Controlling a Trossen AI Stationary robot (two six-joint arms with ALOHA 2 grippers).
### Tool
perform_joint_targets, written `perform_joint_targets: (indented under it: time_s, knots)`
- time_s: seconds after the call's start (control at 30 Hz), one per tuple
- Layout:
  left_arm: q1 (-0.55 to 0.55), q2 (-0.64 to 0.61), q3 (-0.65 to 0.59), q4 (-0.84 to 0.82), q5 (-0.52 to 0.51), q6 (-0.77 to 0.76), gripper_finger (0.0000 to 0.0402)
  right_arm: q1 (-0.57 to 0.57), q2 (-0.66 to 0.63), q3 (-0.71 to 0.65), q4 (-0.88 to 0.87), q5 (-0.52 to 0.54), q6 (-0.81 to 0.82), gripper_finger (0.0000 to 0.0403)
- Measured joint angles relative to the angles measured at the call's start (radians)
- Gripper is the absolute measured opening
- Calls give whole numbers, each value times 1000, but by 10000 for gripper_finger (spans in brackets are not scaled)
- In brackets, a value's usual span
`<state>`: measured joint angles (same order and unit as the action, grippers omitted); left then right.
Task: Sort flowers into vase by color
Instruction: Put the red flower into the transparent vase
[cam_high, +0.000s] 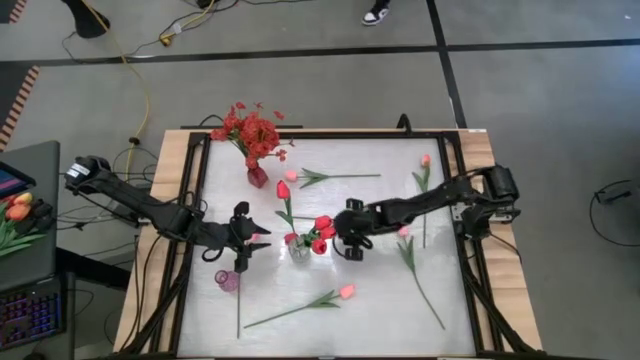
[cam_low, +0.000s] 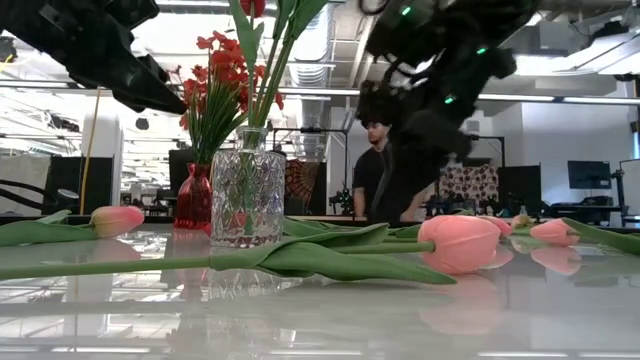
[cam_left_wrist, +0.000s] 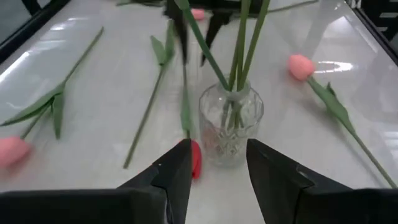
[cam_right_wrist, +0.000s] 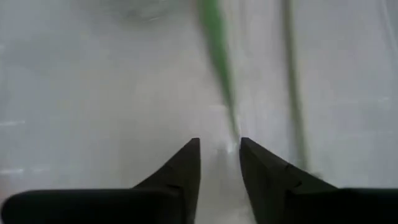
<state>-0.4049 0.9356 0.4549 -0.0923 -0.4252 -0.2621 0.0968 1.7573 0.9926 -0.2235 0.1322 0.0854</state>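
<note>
Glass vase (cam_low: 247, 186) with red tulips (cam_high: 322, 230)

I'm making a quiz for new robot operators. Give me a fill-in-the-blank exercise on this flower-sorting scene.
1. The red tulips stand in the ___ glass vase.
2. The spray of small red blossoms stands in the ___ vase.
3. The small pink vase holds ___ flowers.
4. The left gripper points at the clear vase with its fingers ___.

Missing words: clear; red; no; open
</note>
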Motion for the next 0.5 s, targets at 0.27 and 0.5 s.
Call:
perform_joint_targets:
  time_s: [0.27, 0.5]
  knots:
    - [0, 0, 0, -8, 0, 12, 139, -61, 18, 17, 0, -58, -41, 189]
    - [0, 0, 0, -8, 1, 33, 139, -62, 57, 18, 12, -78, -60, 179]
